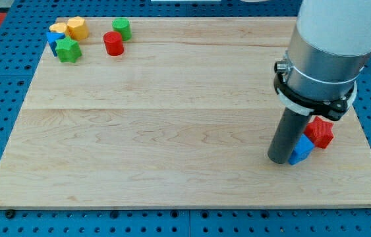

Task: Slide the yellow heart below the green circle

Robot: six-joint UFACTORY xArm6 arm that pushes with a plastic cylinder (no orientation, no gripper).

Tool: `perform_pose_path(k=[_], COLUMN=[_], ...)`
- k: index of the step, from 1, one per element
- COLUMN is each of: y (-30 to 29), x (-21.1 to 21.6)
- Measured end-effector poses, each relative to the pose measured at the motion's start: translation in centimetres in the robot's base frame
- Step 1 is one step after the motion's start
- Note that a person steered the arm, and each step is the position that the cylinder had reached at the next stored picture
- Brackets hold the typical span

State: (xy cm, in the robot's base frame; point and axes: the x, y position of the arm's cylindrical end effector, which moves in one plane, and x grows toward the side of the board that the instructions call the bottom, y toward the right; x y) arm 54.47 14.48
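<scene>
Camera view: my tip (281, 158) rests on the wooden board (172, 131) at the view's right, touching a blue block (302, 150) beside a red block (320, 132); a bare rod, nothing to open or close. Yellow heart (59, 28) sits far off at top left, well left of the green circle (121, 28).

The arm's upper body (340, 23) is a broad, smooth, white cylinder that narrows into a brushed grey metal collar (320, 62) just beneath it. Under that collar sits a black clamp ring (313, 95) edged with a thin white band, with a small bolt head on the ring's left side and a lug on its right. From the ring a straight, dark grey, matt rod (289, 135) runs down to a flat, round tip (280, 160).
</scene>
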Motion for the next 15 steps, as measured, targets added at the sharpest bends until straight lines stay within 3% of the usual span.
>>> perform_pose_path(k=[1, 4, 7, 9, 10, 15], y=[-2.6, -27.8, -44.6, -44.9, -42.9, -25.9], x=[-0.2, -11.0, -20.8, -28.5, -29.9, -28.8])
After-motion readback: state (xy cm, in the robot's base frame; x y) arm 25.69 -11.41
